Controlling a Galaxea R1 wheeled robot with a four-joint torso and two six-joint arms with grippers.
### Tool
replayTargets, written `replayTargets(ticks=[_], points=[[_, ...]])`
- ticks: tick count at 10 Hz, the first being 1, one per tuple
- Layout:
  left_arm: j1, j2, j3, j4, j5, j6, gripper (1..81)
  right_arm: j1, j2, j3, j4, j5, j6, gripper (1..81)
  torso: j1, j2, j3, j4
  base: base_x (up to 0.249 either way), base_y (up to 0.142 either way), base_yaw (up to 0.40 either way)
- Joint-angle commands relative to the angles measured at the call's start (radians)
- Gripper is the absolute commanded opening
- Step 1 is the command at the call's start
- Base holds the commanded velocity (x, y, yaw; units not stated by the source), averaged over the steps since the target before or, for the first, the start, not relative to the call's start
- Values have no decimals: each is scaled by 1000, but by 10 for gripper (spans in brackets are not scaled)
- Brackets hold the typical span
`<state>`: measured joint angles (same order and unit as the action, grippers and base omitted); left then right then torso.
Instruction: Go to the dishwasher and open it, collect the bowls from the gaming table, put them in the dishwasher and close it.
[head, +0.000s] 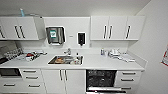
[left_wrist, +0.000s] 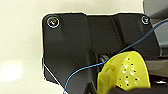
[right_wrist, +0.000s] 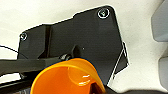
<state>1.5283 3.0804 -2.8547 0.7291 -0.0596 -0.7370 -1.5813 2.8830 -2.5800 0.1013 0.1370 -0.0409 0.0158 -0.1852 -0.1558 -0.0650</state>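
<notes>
Kitchen ahead: I see the dishwasher (head: 101, 80) open, dark inside, right of the sink (head: 65, 60). Yellow bowl (left_wrist: 126, 72) at left wrist, orange bowl (right_wrist: 65, 78) at right; grip unclear. No legible writing.

White kitchen cabinets (head: 117, 27), pale countertop (head: 100, 62), steel sink (head: 65, 60).

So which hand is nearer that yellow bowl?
Left. The yellow bowl shows large and close in the left wrist view, right by that arm's end. The right wrist view has an orange bowl close by instead.
</notes>
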Motion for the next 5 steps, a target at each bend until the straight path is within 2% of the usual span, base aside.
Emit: replayTargets(ticks=[1,2,5], points=[[-52,-2,-3,-5,40,-2,10,49,-14,0,-3,-50,-4,10,0,0,0,0,141,-64,0],[-50,-3,-3,-7,40,-2,10,49,-14,0,-3,-50,-4,10,0,0,0,0,141,-64,0],[-50,-2,-3,-7,40,-2,10,49,-14,0,-5,-50,-4,10,1,0,0,0,128,0,0]])
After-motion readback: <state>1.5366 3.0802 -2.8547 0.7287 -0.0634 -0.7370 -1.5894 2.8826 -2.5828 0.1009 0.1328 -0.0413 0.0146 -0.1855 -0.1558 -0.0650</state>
